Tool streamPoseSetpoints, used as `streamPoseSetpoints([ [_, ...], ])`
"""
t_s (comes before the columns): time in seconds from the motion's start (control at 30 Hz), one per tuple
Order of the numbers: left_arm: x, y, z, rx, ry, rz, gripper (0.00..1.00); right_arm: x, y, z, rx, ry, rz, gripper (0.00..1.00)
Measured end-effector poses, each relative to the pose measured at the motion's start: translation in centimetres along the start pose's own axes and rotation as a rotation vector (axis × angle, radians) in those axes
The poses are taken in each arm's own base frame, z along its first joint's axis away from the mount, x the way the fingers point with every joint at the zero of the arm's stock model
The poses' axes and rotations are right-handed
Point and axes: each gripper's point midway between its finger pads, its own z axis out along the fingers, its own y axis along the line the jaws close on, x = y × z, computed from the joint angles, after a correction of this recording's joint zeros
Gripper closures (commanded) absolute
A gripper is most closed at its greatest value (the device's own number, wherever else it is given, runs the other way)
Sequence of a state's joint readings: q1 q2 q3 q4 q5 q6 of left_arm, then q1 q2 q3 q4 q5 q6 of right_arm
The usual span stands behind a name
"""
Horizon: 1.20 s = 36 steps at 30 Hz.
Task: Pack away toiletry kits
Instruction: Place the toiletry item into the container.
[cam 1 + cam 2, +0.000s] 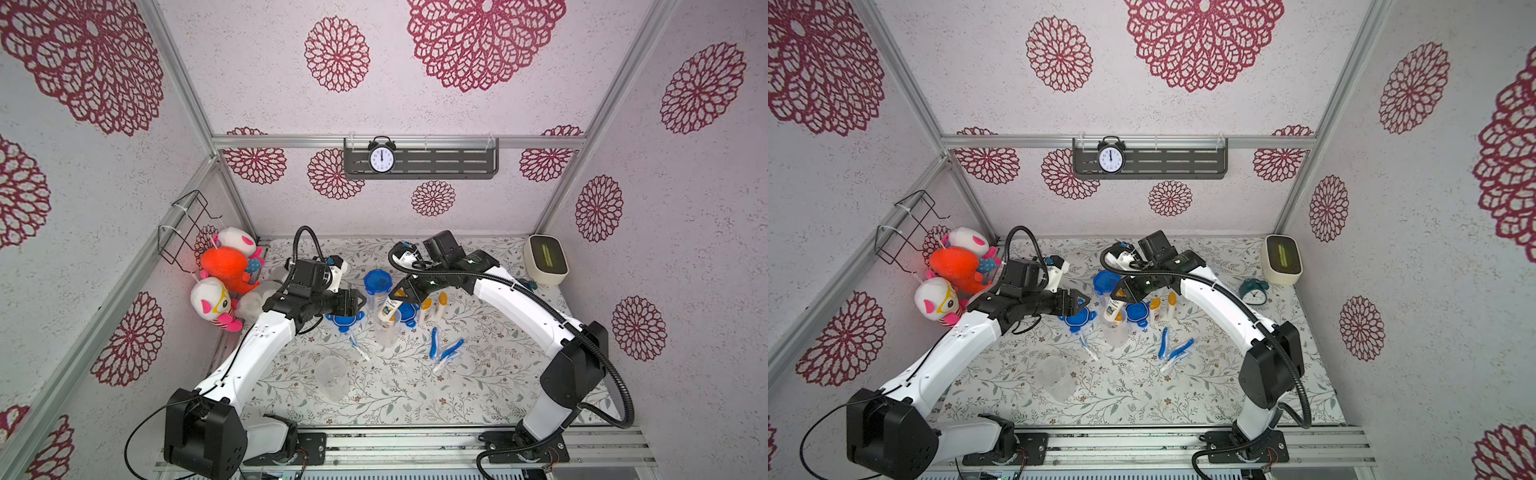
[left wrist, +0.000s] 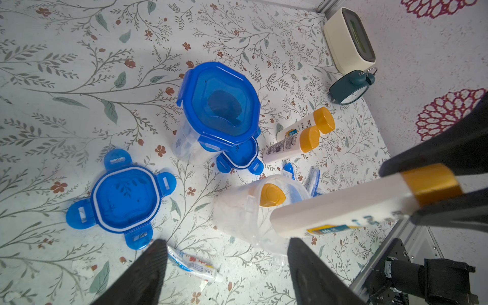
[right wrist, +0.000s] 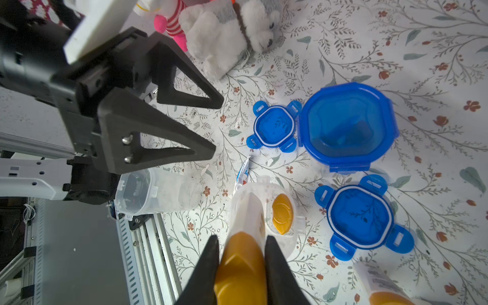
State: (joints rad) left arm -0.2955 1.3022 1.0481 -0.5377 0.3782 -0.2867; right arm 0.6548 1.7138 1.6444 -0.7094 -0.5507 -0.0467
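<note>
Right gripper [image 3: 241,239]: jaws clenched on the orange cap of the held bottle [image 2: 343,203]. The bottle is tilted, white end at the mouth of the open cup [image 1: 386,338] mid-counter. Can't tell how far in it reaches. That cup holds one inner bottle [image 3: 282,214], cap up.

Left gripper [image 2: 227,241]: jaws released, nothing between them, hovering above a loose lid [image 2: 124,195] that lies flat on the counter [image 1: 415,395] near the open cup.

Closed cup [image 1: 378,282] stands just behind the open one, blue lid snapped on. There's a dark shape inside, can't identify it. Second loose lid [image 3: 361,216] lies just beside the open cup, on its other side.

Third cup [image 1: 332,378] stands well apart, nearer the arm bases, nothing visible inside.

Loose on the counter:
- a pair of spare bottles [image 2: 287,144] side by side
- two toothbrushes [image 1: 434,343]
- a toothpaste tube [image 2: 192,264]
</note>
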Motion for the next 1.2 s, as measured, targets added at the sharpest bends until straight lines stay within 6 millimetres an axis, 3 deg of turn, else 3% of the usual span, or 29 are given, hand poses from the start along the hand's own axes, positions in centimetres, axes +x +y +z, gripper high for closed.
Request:
streamPoseSetpoints([
  [0.6, 0.5, 0.4, 0.7, -0.005, 0.027, -0.014, 0.25, 1.7, -0.2, 3.8, 0.125, 0.085, -0.065, 0.76],
  [0.87, 0.5, 0.4, 0.7, -0.006, 0.029, -0.015, 0.25, 2.6, -1.1, 6.0, 0.163, 0.121, -0.066, 0.69],
  [1.2, 0.5, 0.5, 0.7, -0.010, 0.029, -0.015, 0.25, 2.3, -1.2, 6.4, 0.163, 0.108, -0.062, 0.63],
])
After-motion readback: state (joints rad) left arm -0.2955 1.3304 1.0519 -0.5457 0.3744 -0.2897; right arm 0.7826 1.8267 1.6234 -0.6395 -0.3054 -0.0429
